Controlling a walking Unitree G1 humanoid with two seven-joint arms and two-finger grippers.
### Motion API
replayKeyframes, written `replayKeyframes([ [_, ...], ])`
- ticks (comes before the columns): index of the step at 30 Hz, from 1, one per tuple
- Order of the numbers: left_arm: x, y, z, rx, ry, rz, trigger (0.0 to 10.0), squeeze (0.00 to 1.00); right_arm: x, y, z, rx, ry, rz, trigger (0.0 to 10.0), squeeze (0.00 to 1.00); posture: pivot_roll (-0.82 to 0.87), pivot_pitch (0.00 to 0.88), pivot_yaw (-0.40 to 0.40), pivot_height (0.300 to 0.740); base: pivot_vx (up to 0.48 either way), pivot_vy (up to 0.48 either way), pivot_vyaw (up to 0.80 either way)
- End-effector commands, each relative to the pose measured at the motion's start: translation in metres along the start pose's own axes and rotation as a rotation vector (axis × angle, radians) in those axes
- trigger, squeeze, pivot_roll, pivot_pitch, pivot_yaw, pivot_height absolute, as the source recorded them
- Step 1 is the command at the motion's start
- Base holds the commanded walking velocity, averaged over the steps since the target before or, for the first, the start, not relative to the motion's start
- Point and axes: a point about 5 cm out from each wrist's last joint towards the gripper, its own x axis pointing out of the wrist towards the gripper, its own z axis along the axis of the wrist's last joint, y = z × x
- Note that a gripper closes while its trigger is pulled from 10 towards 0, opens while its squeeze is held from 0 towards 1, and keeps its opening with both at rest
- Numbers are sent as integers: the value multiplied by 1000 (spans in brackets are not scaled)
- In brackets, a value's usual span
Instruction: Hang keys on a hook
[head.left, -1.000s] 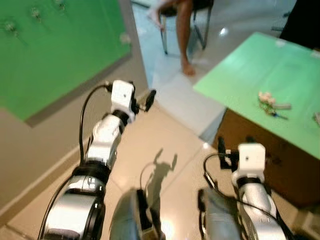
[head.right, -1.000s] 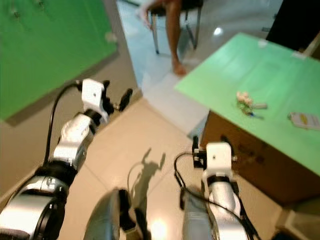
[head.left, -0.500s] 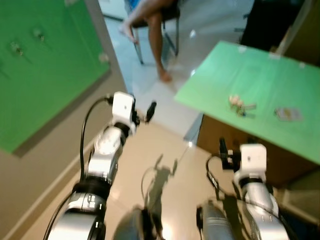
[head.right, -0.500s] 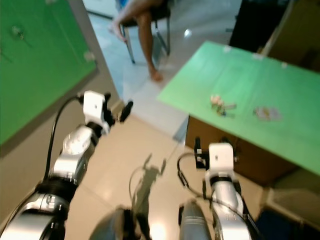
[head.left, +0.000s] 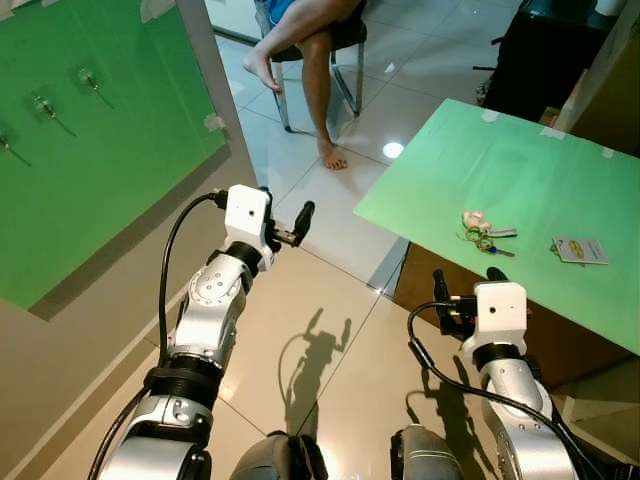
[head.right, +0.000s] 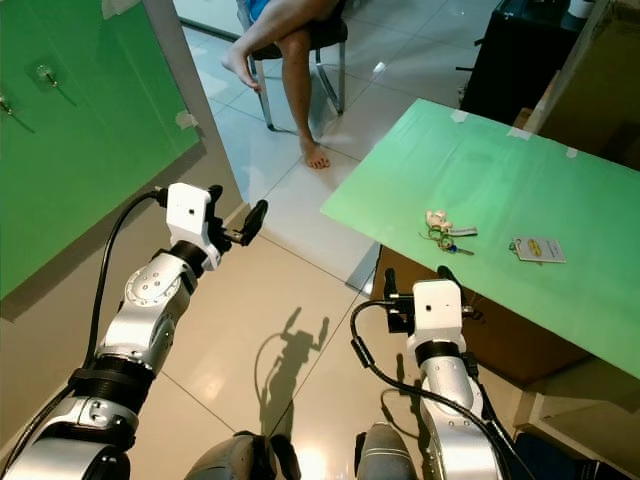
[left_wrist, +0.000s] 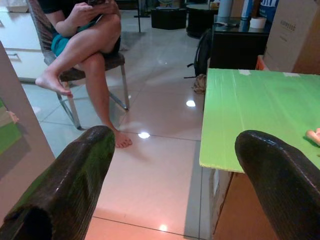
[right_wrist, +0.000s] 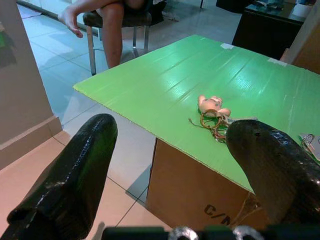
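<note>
green wall panel (head.left: 90, 150) stood on the robot's left with small hooks (head.left: 92, 78) on its upper part; green-topped desk (head.left: 510, 200) stood ahead on the right, over a cardboard box (right_wrist: 200, 200). a person sat on a chair (head.left: 345, 40) beyond, legs crossed, bare foot near the tile floor (head.left: 330, 300). keys (head.left: 478, 232) lay on the desk top, a small bunch with a pale charm and a ring, not far from the near edge, well apart from both claws; a card-like tag (head.left: 580, 250) lay further right on the desk. left claw (head.left: 296, 224) was raised over the floor, fingers spread, holding nothing. right claw (head.left: 462, 282) was raised above desk level, just short of the desk's near edge, fingers spread, empty, roughly in line with the keys. judgement: the step in hand was reaching the keys, nothing hung yet. to do it well: close in on the desk, bring the right claw over the bunch from above, keep it spread until it straddles the ring, then pinch the ring or charm rather than the flat blades, since those would likely slip on the smooth top. the right wrist view showed the keys' detail, the looped ring and the charm; the head views showed the hooks and how far they were from the desk.
</note>
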Motion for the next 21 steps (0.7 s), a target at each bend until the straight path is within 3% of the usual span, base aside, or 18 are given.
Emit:
replayKeyframes([
  [1,0,5,0,1,13,16,10000,0,2,-3,1,7,-11,-12,10000,0,-280,107,89,740,0,0,0],
  [6,-12,22,-4,-30,17,94,10000,0,4,-11,0,-12,-3,-58,10000,0,-269,103,81,740,0,0,-273],
  [9,-25,38,-12,-159,36,228,10000,0,7,-14,1,-16,-15,-82,10000,0,-253,104,75,740,0,0,0],
  [13,-28,44,-18,-231,64,293,10000,0,11,-15,5,1,-24,-94,10000,0,-242,109,64,740,0,0,0],
  [21,-25,36,-12,-144,52,239,10000,0,13,-12,6,20,-26,-52,10000,0,-236,114,61,740,0,0,0],
])
